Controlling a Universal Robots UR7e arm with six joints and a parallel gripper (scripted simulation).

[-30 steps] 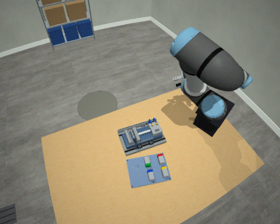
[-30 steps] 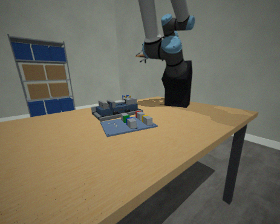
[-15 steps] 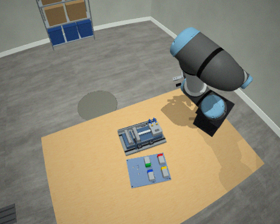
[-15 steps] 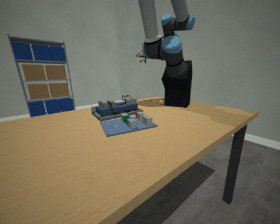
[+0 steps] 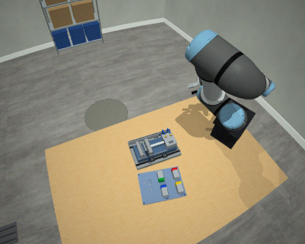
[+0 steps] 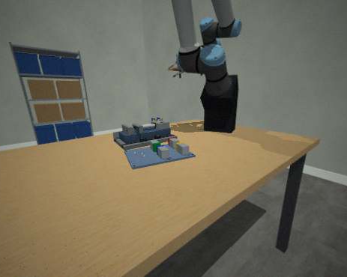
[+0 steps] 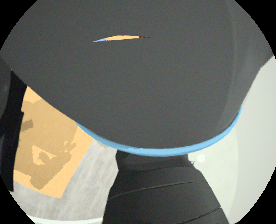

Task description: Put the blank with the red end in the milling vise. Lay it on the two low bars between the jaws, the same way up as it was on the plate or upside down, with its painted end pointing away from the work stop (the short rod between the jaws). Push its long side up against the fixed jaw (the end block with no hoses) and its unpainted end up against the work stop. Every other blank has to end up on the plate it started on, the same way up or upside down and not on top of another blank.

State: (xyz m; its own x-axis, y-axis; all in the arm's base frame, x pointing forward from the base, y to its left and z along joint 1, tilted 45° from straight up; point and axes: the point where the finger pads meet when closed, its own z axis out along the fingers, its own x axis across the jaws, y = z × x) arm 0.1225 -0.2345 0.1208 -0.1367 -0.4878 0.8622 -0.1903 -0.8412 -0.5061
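The blank with the red end [image 5: 176, 175] [image 6: 174, 143] lies on the blue plate [image 5: 148, 196] [image 6: 139, 162], its red end towards the vise. Blanks with a green end [image 5: 160, 175] [image 6: 156, 147], a blue end [image 5: 165, 192] [image 6: 163, 152] and a yellow end [image 5: 180, 188] [image 6: 183, 149] share the plate. The milling vise [image 5: 155, 152] [image 6: 150, 137] stands beyond it; no blank shows between the fixed jaw [image 5: 140, 150] [image 6: 127, 129] and the moving jaw [image 5: 148, 146] [image 6: 138, 128]. Bars and work stop are too small to tell. My gripper [image 5: 193, 89] [image 6: 174, 72] is open and empty, high near the arm's base, far from the blanks.
The hose block [image 5: 169, 140] [image 6: 161, 125], with blue fittings, stands at the vise end nearer the arm. Small pale pins [image 5: 150, 184] [image 6: 142, 153] stand on the plate's left part. The black base mount [image 5: 230, 140] [image 6: 220, 108] is at the table's corner. The wrist view shows mostly the arm.
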